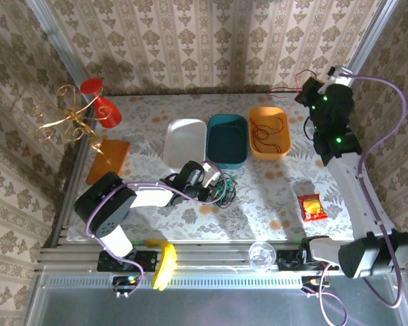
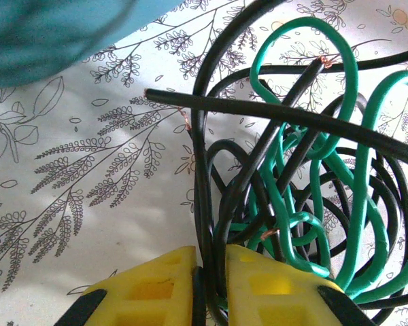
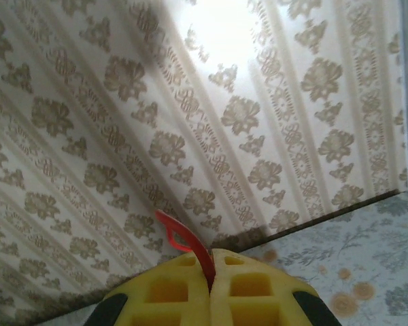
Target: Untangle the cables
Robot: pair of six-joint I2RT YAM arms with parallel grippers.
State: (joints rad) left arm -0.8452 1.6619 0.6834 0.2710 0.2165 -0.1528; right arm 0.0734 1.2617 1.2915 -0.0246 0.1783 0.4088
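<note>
The black cable (image 2: pixel 202 170) and green cable (image 2: pixel 353 170) lie knotted in one heap at mid-table, just in front of the teal tray (image 1: pixel 227 140); the left gripper (image 2: pixel 209 272) sits low at the heap's left side, its blocky yellow fingers (image 2: pixel 156 288) drawn narrow on a black strand running up between them; left of the heap the matte, leaf-printed cloth is bare, and on the right the table (image 1: pixel 272 187) lies open as far as a red packet (image 1: pixel 311 207); the sheaths are glossy and smooth, with bare copper at the cut ends; the right gripper (image 3: pixel 211 265) hangs high by the far right corner, close to the wallpaper, fingers pressed together on a thin red cable (image 3: pixel 198 252) that loops leftward; more red loops lie in the orange tray (image 1: pixel 268 132) beside the teal one.
</note>
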